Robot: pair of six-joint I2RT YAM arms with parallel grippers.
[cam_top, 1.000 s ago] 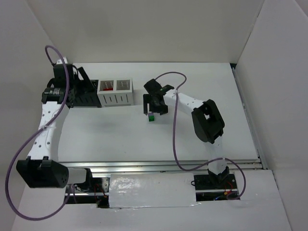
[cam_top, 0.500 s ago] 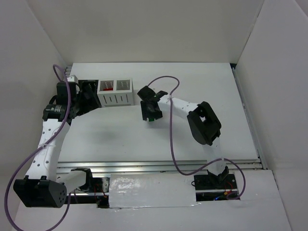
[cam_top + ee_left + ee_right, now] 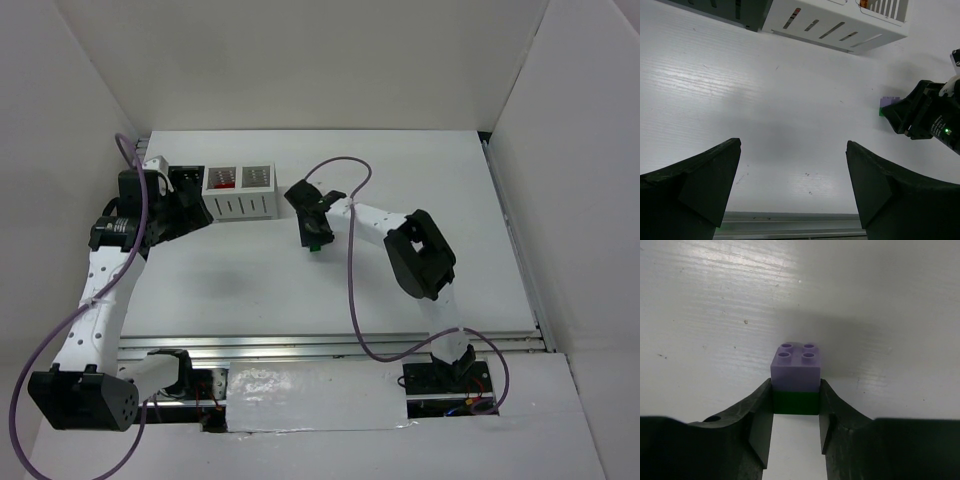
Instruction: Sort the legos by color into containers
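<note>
The right claw (image 3: 796, 411) is closed on a small stack of two legos down at the white counter (image 3: 250, 290). Its fingers press both sides of the green brick (image 3: 796, 404), and the lavender brick (image 3: 796, 371) lies against its far side with four studs showing. The stack is to the right of the joined white containers (image 3: 240, 194), a little nearer to the arm bases. The left claw (image 3: 792, 185) is open with its fingers far apart, hanging over the counter in front of these white containers, whose left compartment holds red bricks (image 3: 224, 180) and which have the black container (image 3: 186, 186) just beside them on the left.
</note>
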